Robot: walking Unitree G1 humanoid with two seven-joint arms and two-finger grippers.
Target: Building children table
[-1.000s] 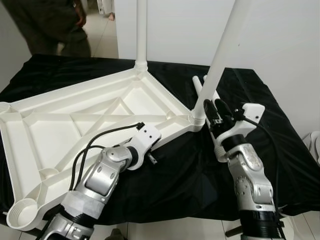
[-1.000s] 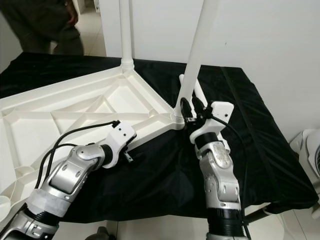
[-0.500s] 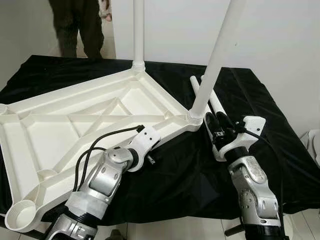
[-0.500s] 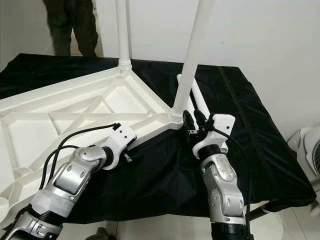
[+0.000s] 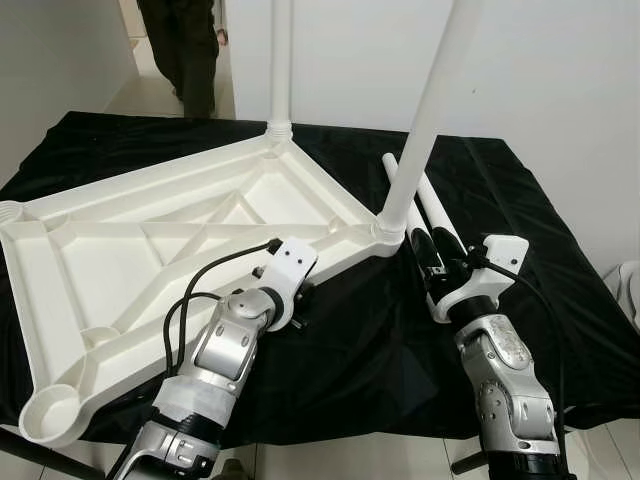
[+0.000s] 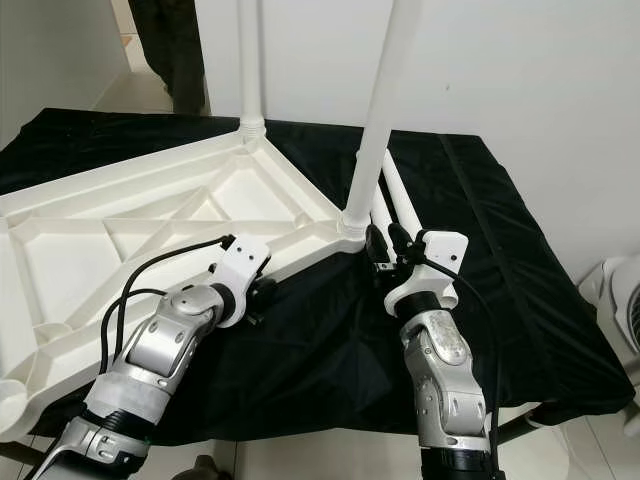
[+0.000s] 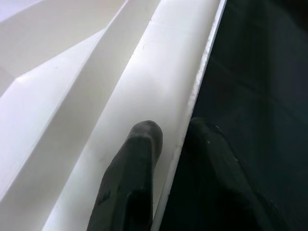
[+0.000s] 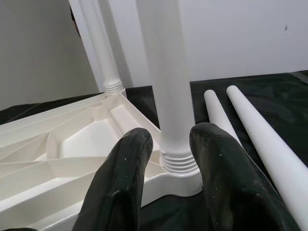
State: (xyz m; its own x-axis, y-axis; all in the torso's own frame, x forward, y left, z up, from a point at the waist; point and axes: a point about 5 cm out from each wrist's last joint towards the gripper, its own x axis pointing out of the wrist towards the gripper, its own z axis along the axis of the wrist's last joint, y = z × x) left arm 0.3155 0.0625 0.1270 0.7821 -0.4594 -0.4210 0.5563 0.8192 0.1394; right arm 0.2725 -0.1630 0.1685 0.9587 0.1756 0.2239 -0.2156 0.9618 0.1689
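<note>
Now | black cloth (image 5: 520, 200), white wall (image 5: 560, 70) | left tool (image 7: 168, 159) pinches tabletop (image 5: 150, 250) rim | right tool (image 8: 168, 144) parted

Home room: white walls (image 5: 560, 80), tiled floor (image 5: 150, 90).

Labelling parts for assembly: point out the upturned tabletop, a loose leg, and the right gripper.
upturned tabletop (image 5: 60, 300), left eye view, bare inner panel.
loose leg (image 6: 402, 205), right eye view, mid-shaft.
right gripper (image 8: 166, 139), right wrist view, between fingertips.
</note>
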